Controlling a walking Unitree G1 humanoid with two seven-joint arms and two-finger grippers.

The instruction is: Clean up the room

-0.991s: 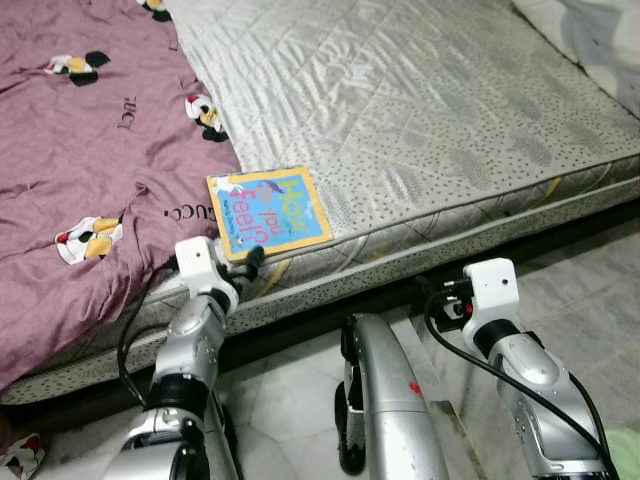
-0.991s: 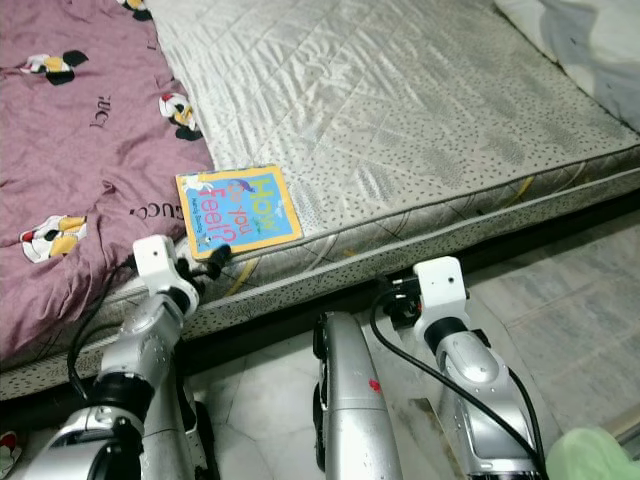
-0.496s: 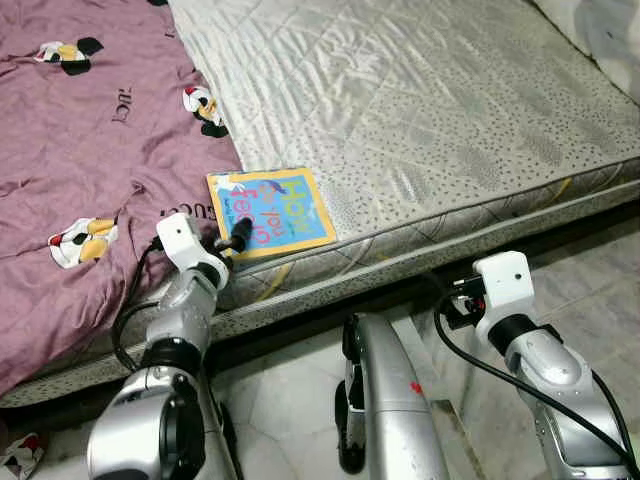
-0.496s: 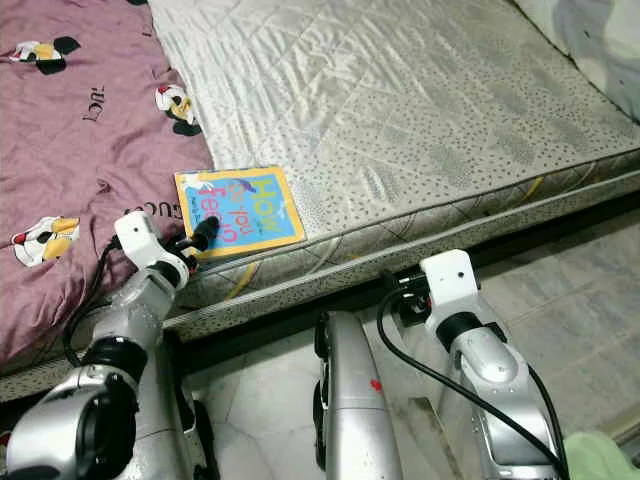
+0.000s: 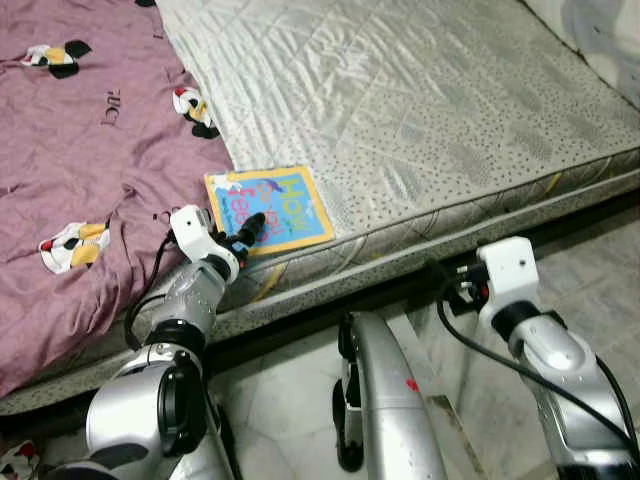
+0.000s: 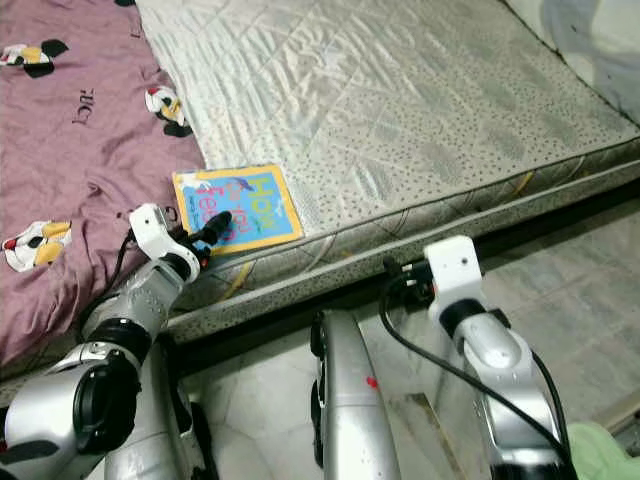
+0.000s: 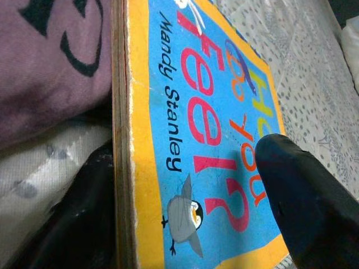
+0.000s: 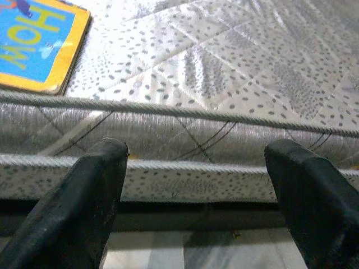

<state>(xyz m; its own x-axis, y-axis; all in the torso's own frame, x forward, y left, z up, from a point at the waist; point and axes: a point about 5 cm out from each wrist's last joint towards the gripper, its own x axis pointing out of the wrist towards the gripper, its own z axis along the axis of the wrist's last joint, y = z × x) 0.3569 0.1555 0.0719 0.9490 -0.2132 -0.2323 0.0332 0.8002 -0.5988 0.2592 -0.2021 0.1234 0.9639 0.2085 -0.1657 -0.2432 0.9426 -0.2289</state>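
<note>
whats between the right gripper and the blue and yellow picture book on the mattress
Only bare grey speckled mattress: in the right wrist view, the open right gripper faces its piped side edge, and the blue and yellow picture book lies beyond on top.

My left arm was reaching forward; my right arm was held higher.

I had the left gripper (image 5: 248, 232) stretched out ahead of me, its two black fingers spread, one finger (image 7: 305, 207) lying on top and the other underneath an edge in the left wrist view. My right gripper (image 8: 196, 202) sat higher and closer to my body, fingers wide apart and holding nothing, its white wrist block (image 5: 508, 268) turned upward.
</note>
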